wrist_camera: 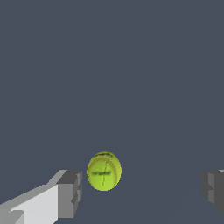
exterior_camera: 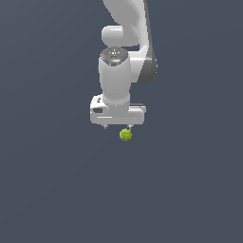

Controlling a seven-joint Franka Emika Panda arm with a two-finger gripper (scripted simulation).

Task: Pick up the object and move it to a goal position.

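Observation:
The object, a small yellow-green ball (exterior_camera: 126, 135) with thin dark seams, lies on the plain grey surface. In the exterior view it shows just under the white gripper (exterior_camera: 117, 127), toward the exterior view's right side of the hand. In the wrist view the ball (wrist_camera: 104, 170) lies in the gap between the two grey fingertips (wrist_camera: 69, 192), nearer to one of them and touching neither. The gripper (wrist_camera: 141, 190) is open wide and holds nothing. The other fingertip is partly cut off at the picture's edge.
The white arm (exterior_camera: 124, 28) rises above the hand toward the top of the exterior view. The grey surface (exterior_camera: 57, 190) spreads evenly all around, and no other object or goal marker shows.

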